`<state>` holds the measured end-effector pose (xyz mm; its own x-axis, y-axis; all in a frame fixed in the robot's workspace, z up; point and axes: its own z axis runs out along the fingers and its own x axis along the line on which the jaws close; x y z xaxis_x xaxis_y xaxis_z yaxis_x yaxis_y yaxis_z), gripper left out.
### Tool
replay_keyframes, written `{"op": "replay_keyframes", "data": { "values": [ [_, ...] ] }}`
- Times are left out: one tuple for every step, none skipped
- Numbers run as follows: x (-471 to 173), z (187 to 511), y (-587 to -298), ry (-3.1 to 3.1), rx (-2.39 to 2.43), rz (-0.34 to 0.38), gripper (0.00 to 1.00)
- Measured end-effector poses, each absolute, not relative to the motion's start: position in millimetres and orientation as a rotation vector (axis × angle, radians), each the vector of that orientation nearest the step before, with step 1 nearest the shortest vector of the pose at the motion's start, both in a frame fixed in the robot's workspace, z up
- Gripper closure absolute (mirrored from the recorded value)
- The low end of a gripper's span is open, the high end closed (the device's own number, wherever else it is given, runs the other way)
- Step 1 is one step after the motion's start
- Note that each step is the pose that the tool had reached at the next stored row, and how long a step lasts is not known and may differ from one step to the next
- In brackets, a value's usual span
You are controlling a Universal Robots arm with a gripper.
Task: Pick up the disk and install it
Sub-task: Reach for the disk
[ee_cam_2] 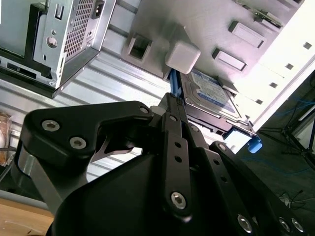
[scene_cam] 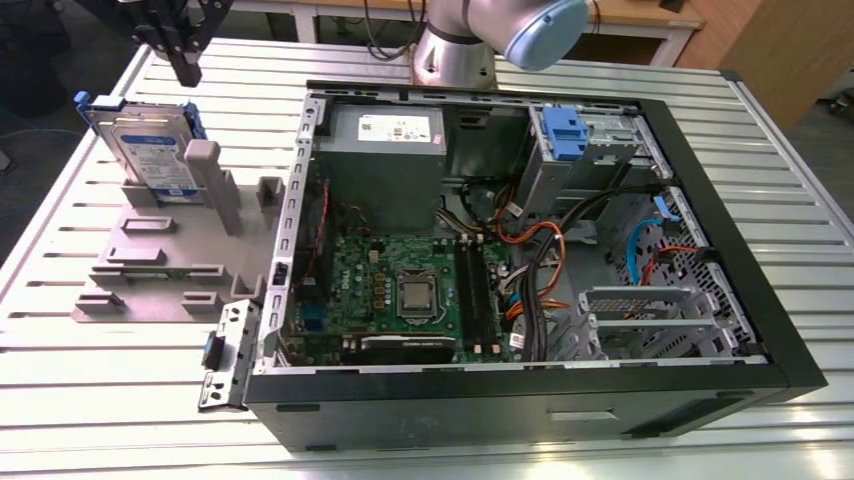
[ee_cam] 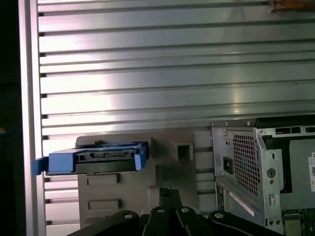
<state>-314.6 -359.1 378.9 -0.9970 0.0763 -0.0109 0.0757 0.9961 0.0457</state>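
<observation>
Slatted worktop (scene_cam: 94, 400) carries open PC case (scene_cam: 534, 400), with grey slotted stand (scene_cam: 147, 270) just beside it on the exterior view's left. Disk (scene_cam: 147, 150) stands on edge in the stand. Tool (scene_cam: 188, 72) hangs above disk, apart, clenched on nothing.

Slatted table (scene_cam: 107, 400) with stand (scene_cam: 160, 270), computer case (scene_cam: 534, 405)

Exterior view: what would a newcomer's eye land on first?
The open computer case lies in the middle of the exterior view, its green motherboard bare. At the exterior view's left the disk stands on edge in a grey stand, with the gripper just above it.
</observation>
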Motion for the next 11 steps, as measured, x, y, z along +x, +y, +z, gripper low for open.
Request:
{"op": "replay_keyframes", "data": {
  "values": [
    [-315,379,-358,3.126,0.119,0.071,0.89],
    [-316,379,-358,3.126,0.119,0.071,0.89],
    [-317,378,-357,3.126,0.119,0.072,0.89],
    [-318,378,-357,3.126,0.119,0.072,0.89],
    [-319,378,-356,3.127,0.119,0.073,0.89],
    [-320,378,-356,3.127,0.119,0.073,0.89],
    [-321,378,-355,3.127,0.119,0.073,0.89],
    [-323,378,-355,3.127,0.119,0.073,0.89],
    [-324,378,-355,3.127,0.119,0.073,0.89],
    [-326,378,-354,3.127,0.119,0.073,0.89],
    [-327,378,-354,3.127,0.119,0.073,0.89]
  ]
}}
